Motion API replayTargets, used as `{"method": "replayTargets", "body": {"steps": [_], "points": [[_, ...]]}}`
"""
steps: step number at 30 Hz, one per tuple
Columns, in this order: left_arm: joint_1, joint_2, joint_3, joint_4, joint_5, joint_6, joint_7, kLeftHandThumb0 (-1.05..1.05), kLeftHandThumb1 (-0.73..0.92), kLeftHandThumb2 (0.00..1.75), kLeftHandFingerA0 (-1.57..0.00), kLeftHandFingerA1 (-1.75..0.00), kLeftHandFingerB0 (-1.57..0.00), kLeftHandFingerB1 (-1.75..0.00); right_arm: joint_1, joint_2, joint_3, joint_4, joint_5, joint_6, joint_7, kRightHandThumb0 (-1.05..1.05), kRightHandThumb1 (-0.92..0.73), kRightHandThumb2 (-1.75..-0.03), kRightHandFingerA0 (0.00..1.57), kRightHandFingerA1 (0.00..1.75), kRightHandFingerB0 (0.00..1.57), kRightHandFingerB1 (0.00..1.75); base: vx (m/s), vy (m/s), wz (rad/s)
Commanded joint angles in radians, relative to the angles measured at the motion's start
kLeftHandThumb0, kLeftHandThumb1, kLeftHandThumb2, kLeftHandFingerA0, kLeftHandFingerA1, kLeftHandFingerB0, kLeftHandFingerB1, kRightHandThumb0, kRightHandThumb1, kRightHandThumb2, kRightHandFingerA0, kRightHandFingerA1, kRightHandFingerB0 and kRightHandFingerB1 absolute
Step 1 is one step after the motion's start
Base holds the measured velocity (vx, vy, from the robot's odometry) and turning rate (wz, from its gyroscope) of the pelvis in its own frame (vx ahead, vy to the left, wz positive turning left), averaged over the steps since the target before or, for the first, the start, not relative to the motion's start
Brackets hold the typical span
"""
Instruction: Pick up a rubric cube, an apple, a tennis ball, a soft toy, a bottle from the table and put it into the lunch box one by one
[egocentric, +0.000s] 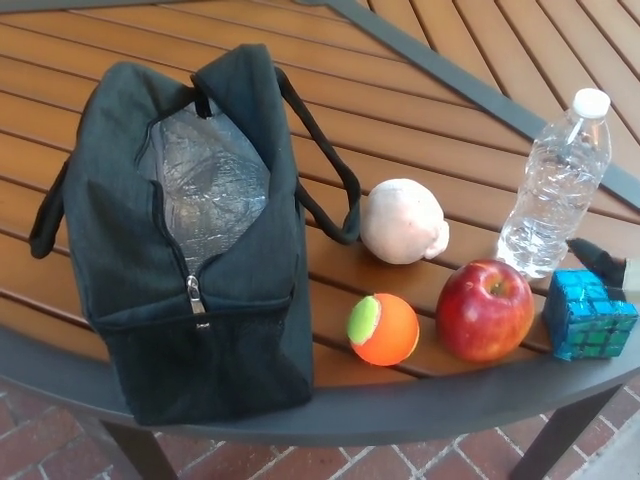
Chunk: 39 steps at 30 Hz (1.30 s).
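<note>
A black lunch bag lies on the wooden table with its zip open and its silver lining showing. Right of it sit a white soft toy, an orange and green tennis ball and a red apple. A shiny blue cube rests near the table's right edge. A clear water bottle with a white cap stands upright behind the apple. A black tip of my right hand shows at the right edge, just behind the cube. My left hand is out of sight.
The slatted table has a dark metal rim curving along the front. A metal bar crosses the slats at the back right. Red brick paving shows below the table's edge.
</note>
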<state>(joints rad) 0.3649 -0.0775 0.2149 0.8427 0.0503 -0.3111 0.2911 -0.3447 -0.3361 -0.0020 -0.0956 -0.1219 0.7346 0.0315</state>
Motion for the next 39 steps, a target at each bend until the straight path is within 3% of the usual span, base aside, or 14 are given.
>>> {"method": "replayTargets", "body": {"steps": [1, 6, 7, 10, 11, 19, 22, 23, 24, 30, 31, 34, 35, 39], "points": [[0.000, 0.028, -0.002, 0.047, 0.001, -0.107, 0.008, 0.04, 0.60, 0.75, -0.94, -1.02, -0.88, -0.85, -0.051, -0.056, 0.001, 0.037, -0.037, -0.033, 0.015, -0.69, -0.42, -0.80, 0.02, 0.39, 0.12, 0.42, 0.00, 0.000, 0.00], [-0.010, 0.026, -0.001, 0.064, -0.006, -0.113, 0.008, 0.05, 0.60, 0.75, -0.94, -1.03, -0.89, -0.86, -0.032, -0.077, 0.027, 0.064, -0.052, -0.031, 0.033, -0.69, -0.42, -0.79, 0.02, 0.40, 0.11, 0.42, 0.00, 0.000, 0.00], [-0.011, 0.026, 0.002, 0.073, -0.013, -0.124, -0.003, 0.04, 0.61, 0.75, -0.94, -1.04, -0.86, -0.86, -0.014, -0.063, 0.019, 0.077, -0.042, -0.039, 0.025, -0.53, -0.53, -0.57, 0.05, 0.35, 0.18, 0.30, 0.00, 0.000, 0.00], [-0.019, 0.027, 0.011, 0.096, -0.026, -0.138, -0.018, 0.03, 0.60, 0.74, -0.96, -1.05, -0.88, -0.86, 0.012, -0.035, 0.009, 0.113, -0.033, -0.060, 0.006, -0.59, -0.40, -0.74, 0.03, 0.40, 0.11, 0.41, 0.00, 0.000, 0.00], [-0.014, 0.030, 0.004, 0.093, -0.013, -0.145, -0.008, 0.03, 0.60, 0.72, -0.99, -1.06, -0.90, -0.87, 0.005, -0.028, 0.014, 0.129, -0.040, -0.057, -0.002, -0.53, -0.54, -0.58, 0.04, 0.36, 0.18, 0.30, 0.00, 0.000, 0.00], [0.015, 0.014, 0.006, 0.050, -0.030, -0.132, -0.026, 0.06, 0.60, 0.75, -0.95, -1.07, -0.87, -0.88, -0.023, -0.035, 0.032, 0.193, -0.075, -0.059, -0.013, -0.54, -0.55, -0.58, 0.05, 0.35, 0.16, 0.28, 0.00, 0.000, 0.00], [0.017, 0.021, -0.007, 0.054, -0.011, -0.134, -0.020, 0.06, 0.60, 0.75, -0.93, -1.04, -0.85, -0.85, -0.053, -0.034, 0.057, 0.221, -0.092, -0.054, -0.010, -0.59, -0.52, -0.57, 0.05, 0.44, 0.19, 0.29, 0.00, 0.000, 0.00], [0.018, 0.022, -0.009, 0.054, -0.009, -0.136, -0.018, 0.06, 0.60, 0.75, -0.93, -1.04, -0.85, -0.85, -0.055, -0.034, 0.059, 0.224, -0.093, -0.057, -0.010, -0.59, -0.52, -0.57, 0.05, 0.44, 0.19, 0.29, 0.00, 0.000, 0.00], [0.013, 0.023, -0.013, 0.062, -0.002, -0.142, -0.006, 0.07, 0.57, 0.75, -0.98, -1.05, -0.90, -0.86, -0.072, -0.030, 0.074, 0.238, -0.095, -0.068, -0.002, -0.67, -0.41, -0.77, 0.04, 0.43, 0.12, 0.42, 0.00, 0.000, 0.00], [0.013, 0.019, -0.012, 0.061, -0.024, -0.146, -0.029, 0.07, 0.60, 0.72, -0.94, -1.05, -0.87, -0.86, -0.089, -0.026, 0.093, 0.241, -0.097, -0.084, 0.004, -0.67, -0.41, -0.77, 0.03, 0.44, 0.11, 0.41, 0.00, 0.000, 0.00], [0.011, 0.016, -0.011, 0.057, -0.028, -0.145, -0.033, 0.08, 0.58, 0.80, -0.93, -1.08, -0.89, -0.89, -0.101, -0.025, 0.097, 0.244, -0.096, -0.101, 0.008, -0.60, -0.52, -0.57, 0.04, 0.38, 0.17, 0.28, 0.00, 0.000, 0.00], [0.004, 0.014, -0.009, 0.057, -0.036, -0.140, -0.042, 0.07, 0.60, 0.83, -0.96, -1.08, -0.89, -0.89, -0.128, -0.025, 0.106, 0.253, -0.092, -0.129, 0.018, -0.60, -0.53, -0.57, 0.04, 0.39, 0.16, 0.29, 0.00, 0.000, 0.00], [0.006, 0.014, -0.010, 0.046, -0.035, -0.131, -0.041, 0.06, 0.62, 0.78, -0.92, -1.05, -0.85, -0.86, -0.148, -0.031, 0.118, 0.265, -0.104, -0.126, 0.019, -0.67, -0.40, -0.79, 0.01, 0.41, 0.11, 0.42, 0.00, 0.000, 0.00], [0.014, 0.013, -0.013, 0.026, -0.032, -0.115, -0.041, 0.06, 0.62, 0.78, -0.92, -1.05, -0.85, -0.86, -0.177, -0.041, 0.138, 0.286, -0.121, -0.122, 0.018, -0.67, -0.40, -0.79, 0.01, 0.41, 0.11, 0.42, 0.00, 0.000, 0.00]]}}
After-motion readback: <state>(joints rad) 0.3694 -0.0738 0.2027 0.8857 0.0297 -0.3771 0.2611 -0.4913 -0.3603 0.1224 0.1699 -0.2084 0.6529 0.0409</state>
